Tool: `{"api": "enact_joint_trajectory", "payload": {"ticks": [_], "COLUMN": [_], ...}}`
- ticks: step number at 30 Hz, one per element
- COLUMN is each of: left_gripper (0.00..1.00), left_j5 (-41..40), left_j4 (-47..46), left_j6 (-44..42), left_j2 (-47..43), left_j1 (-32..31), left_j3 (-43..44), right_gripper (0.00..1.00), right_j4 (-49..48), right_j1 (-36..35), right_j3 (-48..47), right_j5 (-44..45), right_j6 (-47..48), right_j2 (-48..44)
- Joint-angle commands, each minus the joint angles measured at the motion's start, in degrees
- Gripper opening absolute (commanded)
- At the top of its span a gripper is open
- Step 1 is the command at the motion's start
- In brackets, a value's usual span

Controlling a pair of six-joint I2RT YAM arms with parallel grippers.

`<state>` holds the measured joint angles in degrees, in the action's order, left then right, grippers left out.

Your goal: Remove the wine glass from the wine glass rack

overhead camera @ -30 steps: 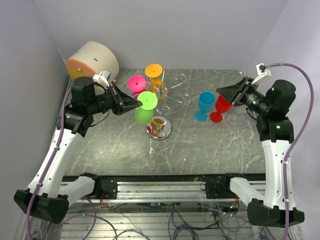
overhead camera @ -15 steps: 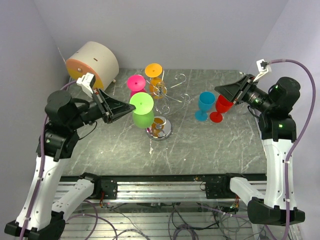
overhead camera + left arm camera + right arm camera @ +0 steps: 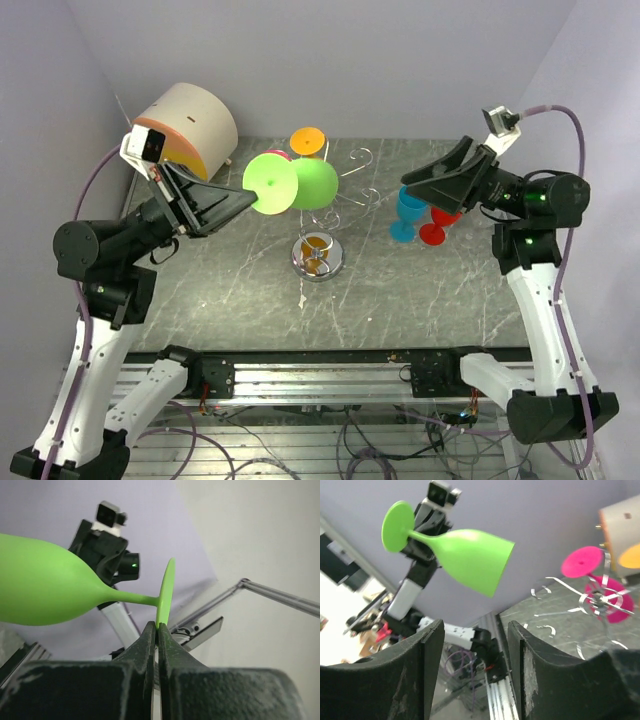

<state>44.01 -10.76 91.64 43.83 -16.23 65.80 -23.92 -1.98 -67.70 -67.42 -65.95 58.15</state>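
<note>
A green wine glass (image 3: 305,185) lies on its side in the air above the wine glass rack (image 3: 318,256). My left gripper (image 3: 247,196) is shut on the rim of its round foot (image 3: 166,592), and its bowl (image 3: 45,587) points away from the fingers. The rack's silver curled wire arms (image 3: 352,190) spread from a central post over a round chrome base. My right gripper (image 3: 412,184) is open and empty, raised above the table to the right of the rack. In the right wrist view the green glass (image 3: 470,555) hangs ahead of that gripper (image 3: 475,630).
An orange glass (image 3: 308,142) and a pink glass (image 3: 592,564) hang on the rack's far side. A blue glass (image 3: 408,212) and a red glass (image 3: 438,230) stand on the table under my right gripper. A beige cylinder (image 3: 190,120) lies at the back left corner.
My left arm has lifted the green glass up and clear of the rack's arms, tipping it sideways. My right gripper has opened wide and drawn up and left, away from the red glass.
</note>
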Motion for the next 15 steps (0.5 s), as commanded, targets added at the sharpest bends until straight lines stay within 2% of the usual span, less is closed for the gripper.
{"api": "enact_joint_trajectory", "payload": {"ticks": [1, 7, 11, 15], "left_gripper": [0.07, 0.07, 0.07, 0.07], "left_j5": [1.54, 0.4, -0.03, -0.26], "left_j4": [-22.8, -35.32, -36.25, -36.75], "left_j6": [9.24, 16.35, 17.12, 17.68], "left_j2": [1.9, 3.35, 3.06, 2.69], "left_j1": [-0.21, -0.18, -0.23, -0.18], "left_j3": [0.8, 1.5, 1.57, 1.61], "right_gripper": [0.55, 0.59, 0.59, 0.59], "right_j4": [-12.27, -22.77, -30.65, -32.48], "right_j1": [-6.97, -13.12, -16.82, -19.36], "right_j3": [-3.27, -6.54, -8.83, -9.91], "right_j5": [-0.37, 2.25, 3.58, 4.88], "right_j6": [-5.57, -9.19, -13.07, -12.79], "right_j2": [2.02, 7.34, 11.06, 13.66]}}
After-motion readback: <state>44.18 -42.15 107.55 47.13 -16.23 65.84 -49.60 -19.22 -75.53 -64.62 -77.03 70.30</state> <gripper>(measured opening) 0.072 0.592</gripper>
